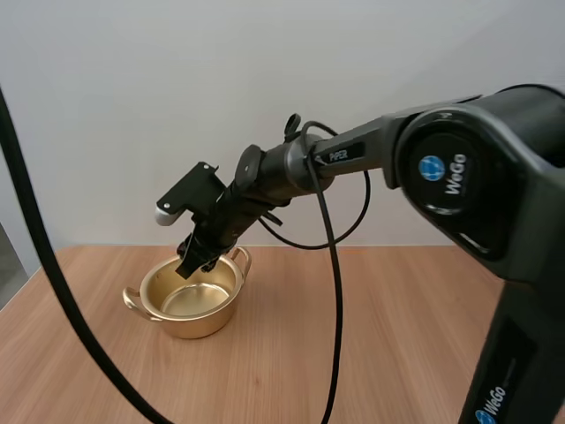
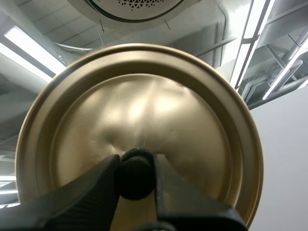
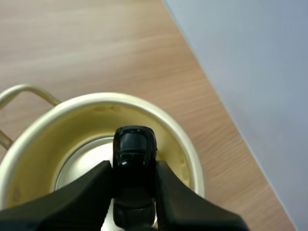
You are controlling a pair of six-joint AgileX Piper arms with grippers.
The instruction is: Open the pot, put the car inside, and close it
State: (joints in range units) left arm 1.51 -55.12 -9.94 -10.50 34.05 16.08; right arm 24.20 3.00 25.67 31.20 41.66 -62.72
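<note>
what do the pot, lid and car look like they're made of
Pot: thin golden metal, likely aluminium, by its shiny reflective inside. Lid: same golden metal, soft sheen; black knob, maybe plastic. Car: glossy black, plastic or painted metal, unclear.

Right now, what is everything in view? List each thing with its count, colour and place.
pot: 1, gold, open, standing on the table
lid: 1, gold, off the pot, held by its black knob
car: 1, black, held over the open pot
table: 1, light wood, under the pot
left gripper: 1, black, pinching the lid's knob
right gripper: 1, black, pinching the car above the pot
</note>
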